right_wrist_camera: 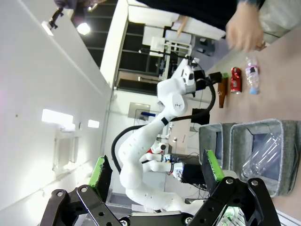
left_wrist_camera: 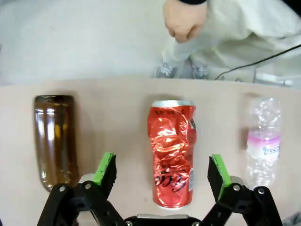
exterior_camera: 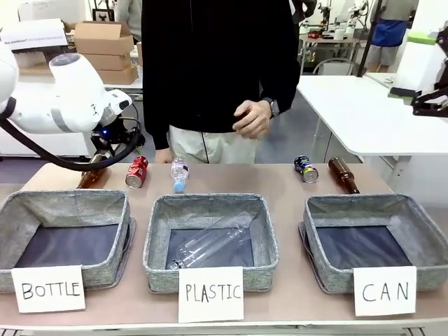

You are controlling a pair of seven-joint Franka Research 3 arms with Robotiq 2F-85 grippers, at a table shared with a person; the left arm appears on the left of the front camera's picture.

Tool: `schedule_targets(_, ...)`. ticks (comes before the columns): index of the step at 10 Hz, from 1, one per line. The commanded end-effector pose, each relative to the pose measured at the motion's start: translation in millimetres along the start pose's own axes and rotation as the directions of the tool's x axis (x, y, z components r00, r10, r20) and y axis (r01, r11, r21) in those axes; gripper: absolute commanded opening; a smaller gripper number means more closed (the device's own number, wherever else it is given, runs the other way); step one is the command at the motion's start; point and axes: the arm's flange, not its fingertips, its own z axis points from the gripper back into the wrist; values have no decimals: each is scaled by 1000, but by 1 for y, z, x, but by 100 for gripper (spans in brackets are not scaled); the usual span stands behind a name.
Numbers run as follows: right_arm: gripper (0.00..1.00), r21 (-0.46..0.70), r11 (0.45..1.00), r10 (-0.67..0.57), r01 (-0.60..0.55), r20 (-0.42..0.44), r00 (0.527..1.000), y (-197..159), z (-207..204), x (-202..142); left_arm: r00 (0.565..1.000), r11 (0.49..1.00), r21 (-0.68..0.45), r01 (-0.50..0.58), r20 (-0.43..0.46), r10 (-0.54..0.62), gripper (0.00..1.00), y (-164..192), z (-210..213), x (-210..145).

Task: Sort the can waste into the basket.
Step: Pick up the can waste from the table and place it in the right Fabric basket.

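Red can point(left_wrist_camera: 172, 155) lies on desk point(left_wrist_camera: 117, 99), between spread fingers of left hand point(left_wrist_camera: 162, 174); nothing gripped yet. Blue can point(exterior_camera: 306, 169) far right, behind CAN basket point(exterior_camera: 420, 217), which looks empty.

Risk: dented can could skid or roll if fingers close off-centre. Brown bottle point(left_wrist_camera: 55, 141) near one finger; may get nudged.

Left wrist view shows can centred; front view shows hand. Right hand point(right_wrist_camera: 157, 176) released, raised, holding nothing.
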Motion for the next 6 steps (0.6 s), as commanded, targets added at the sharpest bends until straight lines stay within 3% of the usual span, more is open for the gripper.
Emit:
schedule_targets(1,100,31,999,26,-26,10,1000,0,-4,3,1000,1000,-1,-9,-28,8,100,-10,-2,6)
schedule_targets(6,100,31,999,26,-26,10,1000,0,-4,3,991,999,48,14,-136,-7,100,-13,-45,-14)
